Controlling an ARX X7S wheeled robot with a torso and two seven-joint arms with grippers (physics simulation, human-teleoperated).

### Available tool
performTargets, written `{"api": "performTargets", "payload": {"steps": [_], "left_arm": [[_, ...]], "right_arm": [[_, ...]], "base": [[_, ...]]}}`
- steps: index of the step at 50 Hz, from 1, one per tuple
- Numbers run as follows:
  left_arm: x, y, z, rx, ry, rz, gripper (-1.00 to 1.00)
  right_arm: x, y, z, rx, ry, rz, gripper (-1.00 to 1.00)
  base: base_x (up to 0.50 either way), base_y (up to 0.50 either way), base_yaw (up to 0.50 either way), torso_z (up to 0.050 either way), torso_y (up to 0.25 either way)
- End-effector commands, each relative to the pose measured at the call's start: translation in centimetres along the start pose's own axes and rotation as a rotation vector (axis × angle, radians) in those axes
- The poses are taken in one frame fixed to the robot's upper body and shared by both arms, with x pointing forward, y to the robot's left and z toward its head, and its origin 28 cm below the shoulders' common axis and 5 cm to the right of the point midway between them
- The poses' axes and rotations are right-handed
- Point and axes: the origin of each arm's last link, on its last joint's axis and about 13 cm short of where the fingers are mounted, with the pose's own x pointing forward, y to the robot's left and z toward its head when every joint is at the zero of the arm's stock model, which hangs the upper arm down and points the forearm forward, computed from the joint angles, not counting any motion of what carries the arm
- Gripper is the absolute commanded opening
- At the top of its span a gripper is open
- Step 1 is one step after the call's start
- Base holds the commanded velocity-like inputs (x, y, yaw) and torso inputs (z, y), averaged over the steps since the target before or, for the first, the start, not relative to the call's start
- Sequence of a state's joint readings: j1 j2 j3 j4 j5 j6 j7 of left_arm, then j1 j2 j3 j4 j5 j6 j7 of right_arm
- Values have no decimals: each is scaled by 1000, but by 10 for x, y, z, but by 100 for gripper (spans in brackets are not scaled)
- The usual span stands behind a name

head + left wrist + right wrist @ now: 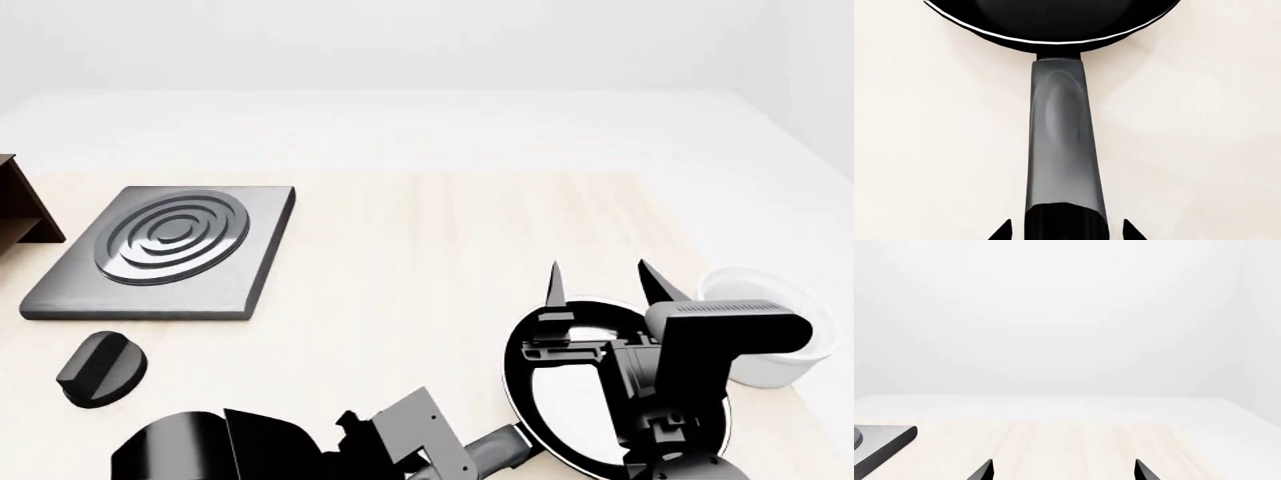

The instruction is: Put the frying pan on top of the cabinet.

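Observation:
The black frying pan (554, 400) lies on the light wooden table at the near right, partly hidden by my right arm. In the left wrist view its thin light rim (1054, 37) and long handle (1064, 140) show. My left gripper (1066, 234) is open and straddles the handle near its end, with a gap on each side between fingertip and handle. My right gripper (603, 285) hovers above the pan's far side, open and empty; its fingertips (984, 471) frame bare table. Only a dark brown corner of the cabinet (19, 208) shows at the far left edge.
A square grey burner plate with rings (167, 250) lies at the left, and its corner shows in the right wrist view (881, 447). A black knob (100, 368) lies in front of it. A white round bowl (771, 325) stands right of the pan, close to my right arm.

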State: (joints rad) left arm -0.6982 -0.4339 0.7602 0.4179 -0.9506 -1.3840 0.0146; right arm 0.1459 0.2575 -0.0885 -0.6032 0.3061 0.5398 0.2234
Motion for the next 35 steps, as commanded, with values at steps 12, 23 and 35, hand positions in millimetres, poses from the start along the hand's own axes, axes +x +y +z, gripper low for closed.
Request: {"api": "performTargets", "payload": {"steps": [12,23,35], "left_arm": [[-1,5,-1,-11,7,62,-100],[-40,39,-1,-99,-110,283,-100],[-74,69,-8,-238,-207,449,-100]], "right_arm": [[0,0,2,0,-7,1,100],[-1,-1,4,-1,-13,-6,100],[-1,0,3,1,-14,-3,100]], "base": [[0,0,0,0,0],[0,0,0,0,0],[0,0,0,0,2]]}}
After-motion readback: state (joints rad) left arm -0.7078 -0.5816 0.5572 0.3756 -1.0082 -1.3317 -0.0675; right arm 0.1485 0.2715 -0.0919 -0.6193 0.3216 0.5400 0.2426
